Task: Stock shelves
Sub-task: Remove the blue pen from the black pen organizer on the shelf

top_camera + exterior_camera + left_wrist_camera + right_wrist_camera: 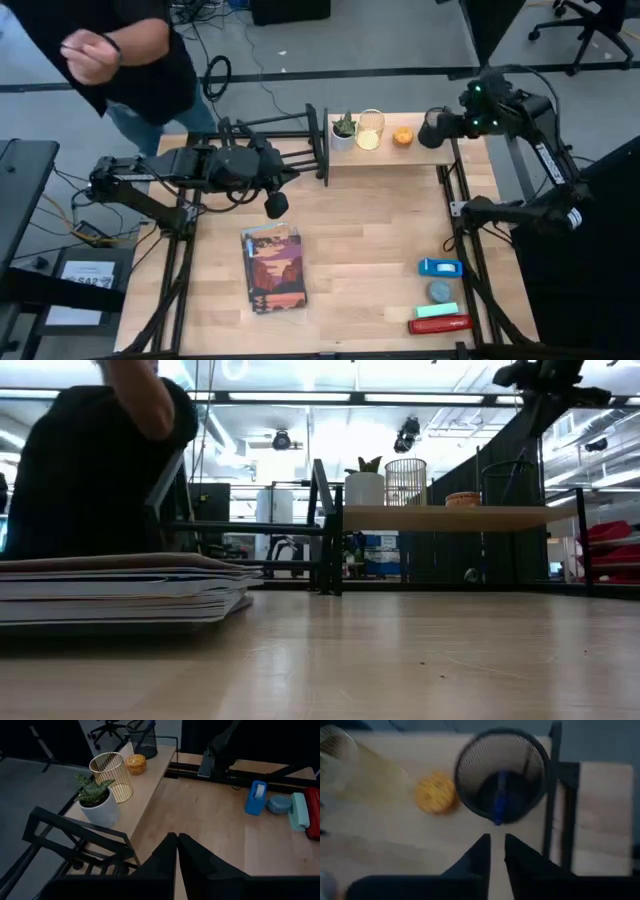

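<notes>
The plank shelf [385,152] stands at the bench's [350,250] far edge, right of middle, its long axis running left to right along that edge. On it, left to right, sit a potted plant [343,131], a gold wire cup [370,129], a small orange disc [402,136] and a black mesh cup [436,128] with a blue thing inside. Just beside its left end stands the black rack [290,150], its long axis on the same line, with an upright end [322,145] next to the plank.

The right tool [496,851] hangs over the shelf's right end beside the mesh cup, its fingers a narrow gap apart, gripping nothing. The left tool [177,851] is above the bench in front of the rack, fingers pressed together, empty.

Nearer the front lies a stack of books [272,268], long axis front to back. At the right front are a blue tape dispenser [441,267], a grey round thing [439,291], a mint block [436,311] and a red stapler [440,324]. No writing is readable. A person [120,50] in black stands behind the bench's left corner.
</notes>
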You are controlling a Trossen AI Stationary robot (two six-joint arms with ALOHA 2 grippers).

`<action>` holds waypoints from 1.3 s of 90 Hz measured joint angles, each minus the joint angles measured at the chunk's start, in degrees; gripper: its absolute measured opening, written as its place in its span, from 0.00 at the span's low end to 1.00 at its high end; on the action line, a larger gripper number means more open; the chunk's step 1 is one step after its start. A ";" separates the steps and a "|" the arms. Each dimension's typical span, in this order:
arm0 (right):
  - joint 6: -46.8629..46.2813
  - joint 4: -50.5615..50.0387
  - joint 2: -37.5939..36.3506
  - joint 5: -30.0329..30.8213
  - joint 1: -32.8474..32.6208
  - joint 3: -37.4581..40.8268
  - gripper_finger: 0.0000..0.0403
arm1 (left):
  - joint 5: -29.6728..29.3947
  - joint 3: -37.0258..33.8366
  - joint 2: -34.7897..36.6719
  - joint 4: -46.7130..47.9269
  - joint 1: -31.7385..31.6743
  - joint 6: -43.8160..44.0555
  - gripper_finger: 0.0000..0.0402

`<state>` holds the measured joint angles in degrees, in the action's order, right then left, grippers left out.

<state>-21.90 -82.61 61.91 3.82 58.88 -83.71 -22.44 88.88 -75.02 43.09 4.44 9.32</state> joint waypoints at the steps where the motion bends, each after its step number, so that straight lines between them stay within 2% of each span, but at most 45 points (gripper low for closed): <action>1: 0.27 -0.25 0.39 0.12 0.01 -0.20 0.15 | 0.00 0.00 0.00 -0.01 -0.01 0.00 0.00; 20: 1.21 -0.63 5.34 0.19 0.01 -1.06 0.41 | 0.00 0.00 0.00 -0.02 0.00 -0.05 0.00; 33: 0.27 -0.95 6.14 1.45 -0.22 -1.06 0.48 | 0.00 0.00 0.00 -0.01 -0.01 -0.07 0.00; 42: -0.41 -0.64 6.06 1.52 -0.34 -1.06 0.46 | 0.00 0.00 0.00 -0.02 -0.02 -0.07 0.00; 76: -4.26 0.86 6.45 4.07 -0.95 -0.23 0.26 | -0.02 0.00 0.00 -0.02 -0.01 -0.11 0.00; 117: -7.29 2.40 6.45 4.63 -1.17 -0.19 0.21 | -0.04 0.00 0.00 -0.02 0.00 -0.11 0.00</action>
<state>-29.20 -80.20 68.36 8.45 57.71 -83.90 -22.48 88.88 -75.02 43.07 4.44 9.21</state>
